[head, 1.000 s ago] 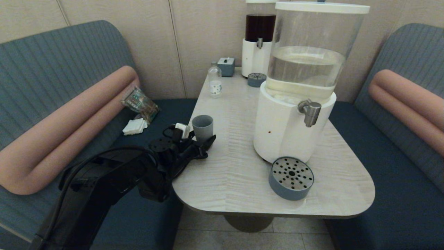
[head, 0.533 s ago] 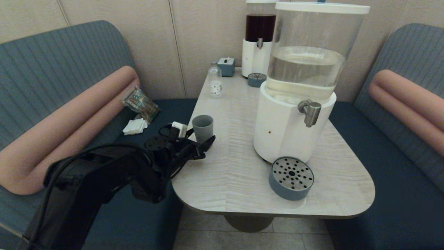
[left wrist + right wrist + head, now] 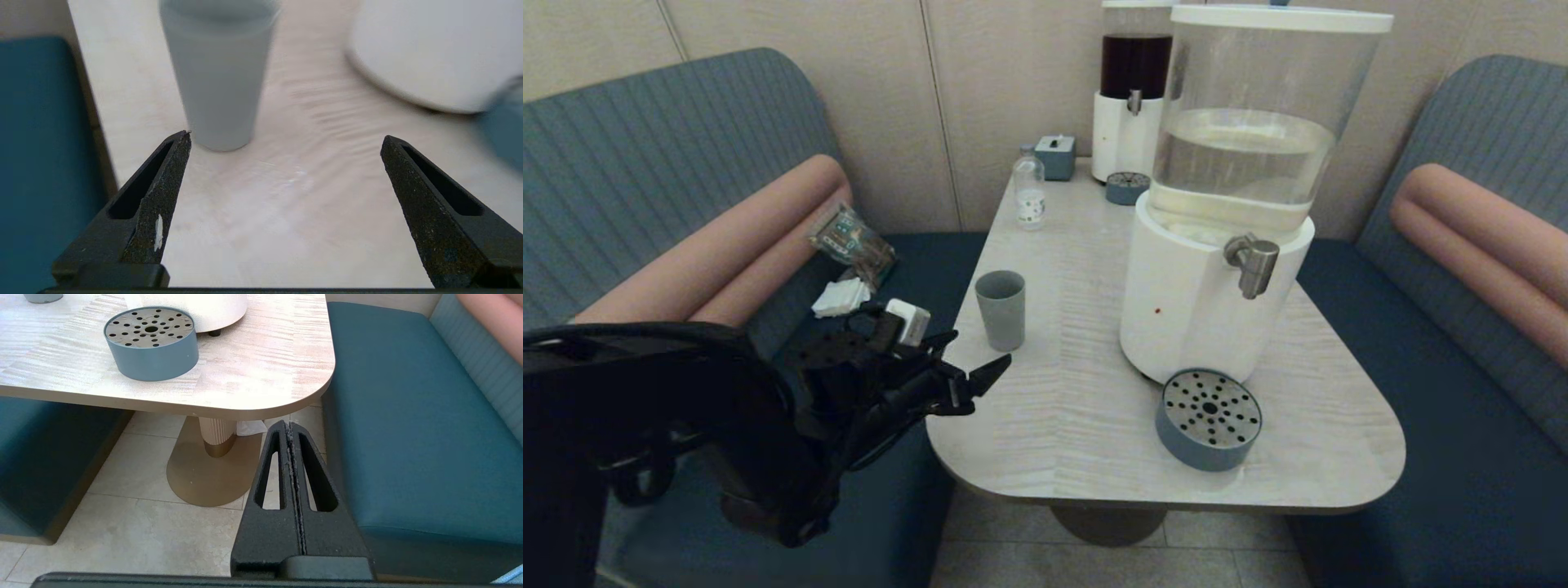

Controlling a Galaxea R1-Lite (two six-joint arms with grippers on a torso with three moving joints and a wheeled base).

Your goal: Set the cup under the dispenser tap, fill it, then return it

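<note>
The grey-blue cup (image 3: 1001, 309) stands upright on the table's left side, with nothing holding it. My left gripper (image 3: 980, 349) hovers at the table's left edge, just short of the cup, open and empty. In the left wrist view the cup (image 3: 218, 73) stands beyond the left gripper (image 3: 286, 136), off to the side of one fingertip (image 3: 179, 143) and apart from it. The steel dispenser tap (image 3: 1255, 263) juts from the large dispenser's white base (image 3: 1184, 310), with a grey-blue drip tray (image 3: 1209, 418) below it. My right gripper (image 3: 290, 425) is shut and empty, low beside the right seat.
A dark-liquid dispenser (image 3: 1134, 98), its small drip tray (image 3: 1127, 187), a clear bottle (image 3: 1029, 192) and a grey box (image 3: 1055, 155) stand at the table's far end. A snack packet (image 3: 854, 241) and napkins (image 3: 841, 298) lie on the left seat.
My left gripper has drawn back from beside the cup toward the table's near-left edge, and the arm has swung nearer the camera. The cup stays where it stood.
</note>
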